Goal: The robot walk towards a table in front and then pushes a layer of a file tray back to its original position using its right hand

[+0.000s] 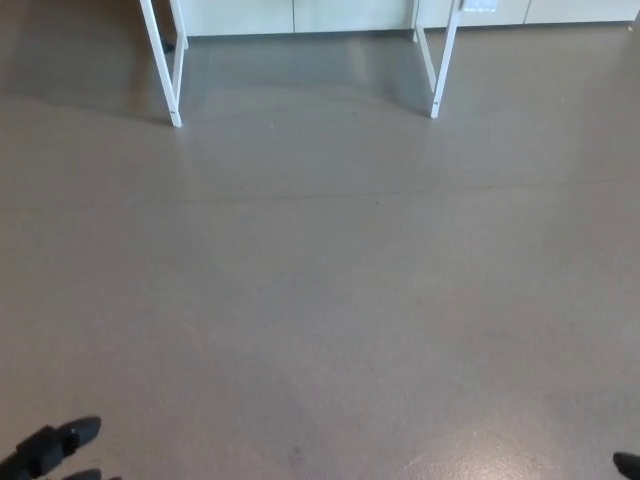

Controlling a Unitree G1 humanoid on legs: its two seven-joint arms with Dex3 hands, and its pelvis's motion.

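Observation:
The head view looks down at a grey floor. At the top edge stand the white legs of a table: a left pair and a right pair. The tabletop and the file tray are out of view above the picture. My left hand shows at the bottom left corner, black, with its fingers spread and nothing in them. Only a small black tip of my right hand shows at the bottom right corner.
Behind the table legs runs a pale wall or cabinet base along the top edge. The table throws a darker shadow on the floor between its legs.

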